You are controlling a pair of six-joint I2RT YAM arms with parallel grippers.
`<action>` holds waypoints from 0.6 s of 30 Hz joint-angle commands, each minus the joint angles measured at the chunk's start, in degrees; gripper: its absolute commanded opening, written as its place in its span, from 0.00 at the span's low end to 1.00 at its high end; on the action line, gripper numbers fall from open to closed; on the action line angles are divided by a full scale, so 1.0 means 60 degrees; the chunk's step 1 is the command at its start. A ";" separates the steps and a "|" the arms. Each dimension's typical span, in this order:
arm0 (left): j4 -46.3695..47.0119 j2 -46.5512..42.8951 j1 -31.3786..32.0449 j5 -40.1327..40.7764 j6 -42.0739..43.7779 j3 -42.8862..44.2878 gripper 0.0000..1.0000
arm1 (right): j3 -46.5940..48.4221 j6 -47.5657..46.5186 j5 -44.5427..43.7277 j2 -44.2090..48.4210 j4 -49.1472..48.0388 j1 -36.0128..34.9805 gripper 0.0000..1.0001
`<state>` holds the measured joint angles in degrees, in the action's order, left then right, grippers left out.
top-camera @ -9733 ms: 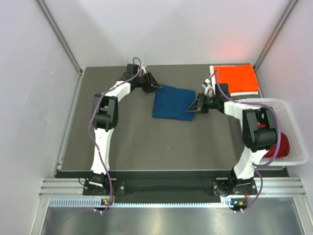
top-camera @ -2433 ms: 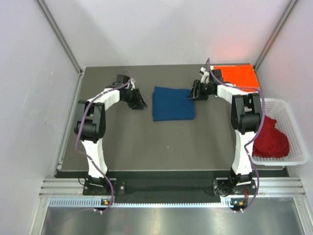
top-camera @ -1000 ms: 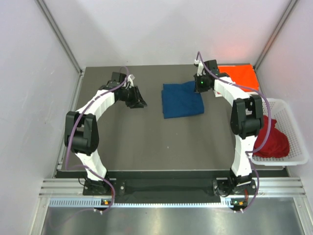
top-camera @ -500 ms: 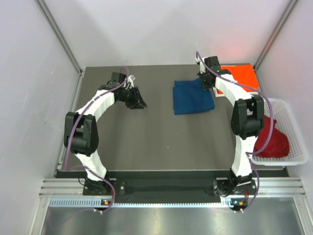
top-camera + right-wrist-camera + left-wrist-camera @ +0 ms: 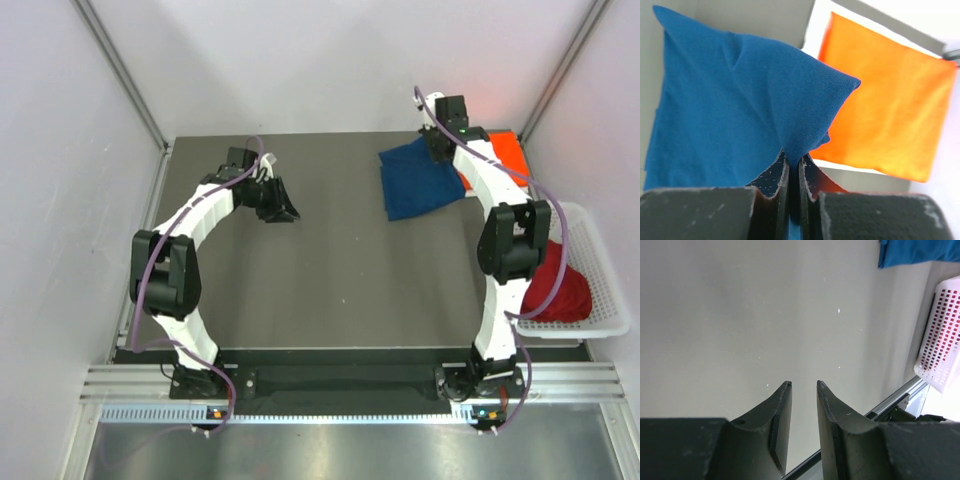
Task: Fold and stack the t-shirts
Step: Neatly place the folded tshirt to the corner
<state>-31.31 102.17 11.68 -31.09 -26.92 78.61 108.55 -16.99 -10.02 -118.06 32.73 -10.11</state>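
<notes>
At the far left of the table (image 5: 330,280) we see the left gripper (image 5: 284,206) low over the bare surface, its jaws parted by a narrow gap with nothing between them; further right, near the far edge, lies the folded blue t-shirt (image 5: 418,185), one corner drawn up into a peak; the right gripper (image 5: 794,161) is clenched on that peak; just beside it, in the far right corner, lies the folded orange-red t-shirt (image 5: 506,150); off the table's right side, the dark red t-shirt (image 5: 556,288) sits crumpled in the white basket (image 5: 600,255).
</notes>
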 commanded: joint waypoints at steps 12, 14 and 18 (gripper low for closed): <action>0.0091 -0.0725 0.0016 -0.0179 0.0150 0.0199 0.31 | 0.1990 -0.0991 0.0483 -0.0259 0.0125 0.1596 0.00; 0.0062 -0.0725 0.0016 -0.0180 0.0150 0.0258 0.31 | 0.2225 -0.1137 0.0528 -0.0406 0.0315 0.1611 0.00; 0.0003 -0.0768 0.0016 -0.0048 0.0209 0.0317 0.31 | 0.2503 -0.1255 0.0791 -0.0596 0.0375 0.2080 0.00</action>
<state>-31.35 100.64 11.68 -31.07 -26.81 78.63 119.48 -22.81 -6.70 -120.97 34.57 0.75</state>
